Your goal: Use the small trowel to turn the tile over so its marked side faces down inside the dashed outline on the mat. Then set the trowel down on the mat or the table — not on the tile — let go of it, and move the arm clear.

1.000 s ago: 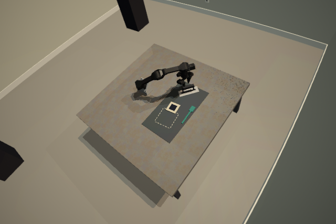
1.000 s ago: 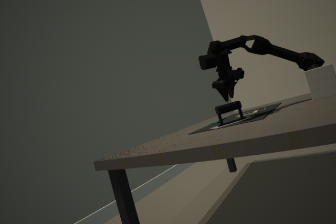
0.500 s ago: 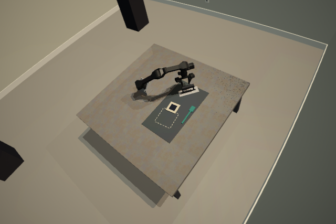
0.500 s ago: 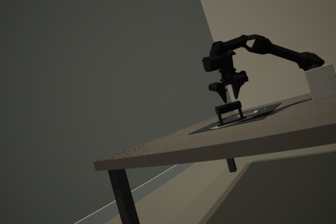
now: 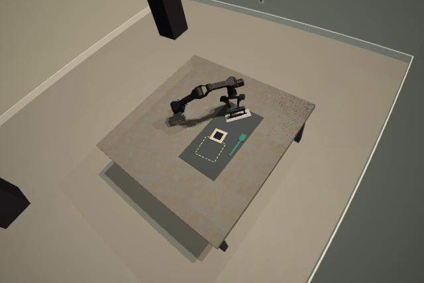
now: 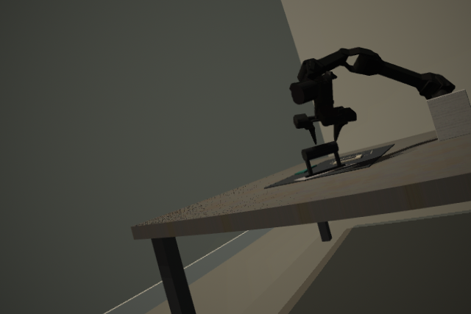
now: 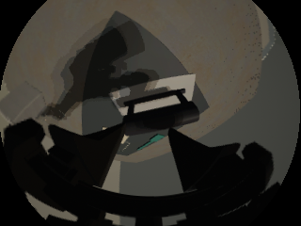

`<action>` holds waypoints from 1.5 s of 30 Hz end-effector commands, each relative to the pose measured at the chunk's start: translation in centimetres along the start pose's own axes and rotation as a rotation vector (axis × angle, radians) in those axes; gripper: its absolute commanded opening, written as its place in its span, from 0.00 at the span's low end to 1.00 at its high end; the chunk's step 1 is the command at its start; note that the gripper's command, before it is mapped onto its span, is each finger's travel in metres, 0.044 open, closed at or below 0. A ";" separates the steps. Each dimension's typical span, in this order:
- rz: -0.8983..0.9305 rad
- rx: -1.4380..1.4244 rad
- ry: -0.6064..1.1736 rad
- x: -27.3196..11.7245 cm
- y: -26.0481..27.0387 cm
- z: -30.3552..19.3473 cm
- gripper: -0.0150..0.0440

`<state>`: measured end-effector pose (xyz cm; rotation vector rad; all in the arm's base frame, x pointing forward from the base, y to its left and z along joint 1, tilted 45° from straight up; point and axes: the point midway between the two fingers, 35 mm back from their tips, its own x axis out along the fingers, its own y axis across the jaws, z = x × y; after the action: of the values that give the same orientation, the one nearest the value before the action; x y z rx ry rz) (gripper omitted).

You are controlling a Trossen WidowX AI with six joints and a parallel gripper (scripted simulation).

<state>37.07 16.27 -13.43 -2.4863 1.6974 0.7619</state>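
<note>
My gripper [image 5: 234, 107] [image 6: 325, 142] [image 7: 147, 128] is open and empty, pointing down just above the black bar handle [image 6: 319, 150] [image 7: 160, 119] of a trowel. Its fingertips are spread roughly along the handle's length. The trowel's white flat plate [image 5: 248, 113] [image 7: 188, 83] lies at the mat's far end. The tile [image 5: 218, 135], cream with a dark square face up, lies flat on the mat [image 5: 205, 169] [image 7: 155, 61], against the upper edge of the dashed outline [image 5: 214, 162]. In the wrist view the tile is mostly hidden.
A green flat-bladed tool [image 5: 242, 137] [image 6: 304, 170] [image 7: 152, 141] lies along the mat's right edge in the top view. The arm reaches over the table [image 5: 164, 156] from its pale base block [image 6: 450, 116]. Dark pedestals [image 5: 167, 12] stand beyond the table.
</note>
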 end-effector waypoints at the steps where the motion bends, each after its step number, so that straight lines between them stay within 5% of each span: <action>1: -0.012 0.097 0.028 0.1 0.2 0.3 0.76; 33: -0.293 1.135 0.143 0.1 1.1 1.6 0.76; 45: -0.314 1.162 0.144 1.1 0.8 1.5 0.76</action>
<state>35.98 15.85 -14.93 -1.8365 1.1543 -0.3766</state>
